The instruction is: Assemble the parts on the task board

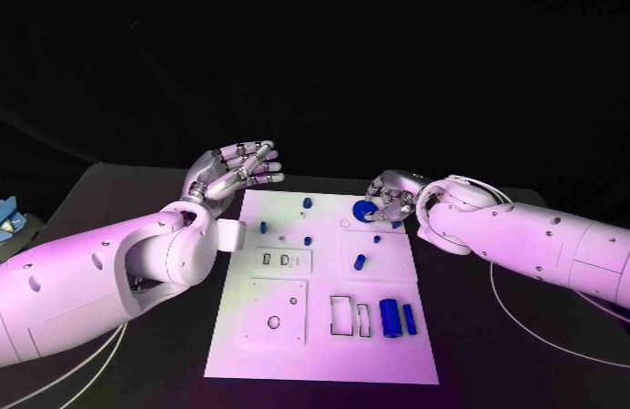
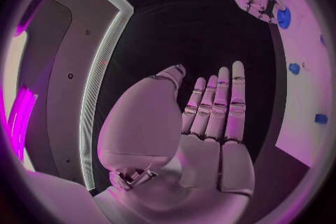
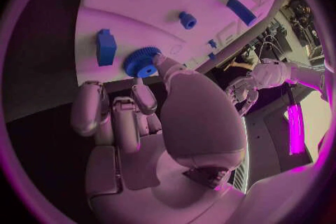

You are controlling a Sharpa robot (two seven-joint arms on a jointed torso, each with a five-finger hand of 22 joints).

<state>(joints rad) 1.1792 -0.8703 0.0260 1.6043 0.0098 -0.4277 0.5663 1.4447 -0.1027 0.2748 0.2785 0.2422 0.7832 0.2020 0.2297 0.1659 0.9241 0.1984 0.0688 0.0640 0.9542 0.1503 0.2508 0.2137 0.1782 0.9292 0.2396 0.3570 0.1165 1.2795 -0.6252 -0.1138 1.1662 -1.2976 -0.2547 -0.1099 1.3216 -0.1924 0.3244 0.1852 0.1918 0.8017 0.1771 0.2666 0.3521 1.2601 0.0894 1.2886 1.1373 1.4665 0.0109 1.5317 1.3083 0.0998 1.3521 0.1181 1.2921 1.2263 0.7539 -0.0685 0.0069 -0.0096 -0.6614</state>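
Blue gear pinched by right hand shows teeth at its wrist; left hand spread, holding nothing

Both arms: glossy white rounded shells with bulbous housings at the wrist end, small dark screw heads dotted over the covers. Thin white cables loop under each forearm. Left hand and right hand: silver metallic, many segmented fingers, seams and small fasteners at each segment. Left wrist view: left hand's palm is smooth plates, a large domed thumb base, a small dark connector recess beneath it. Right wrist view: right hand has the same domed shell, rounded fingertips.
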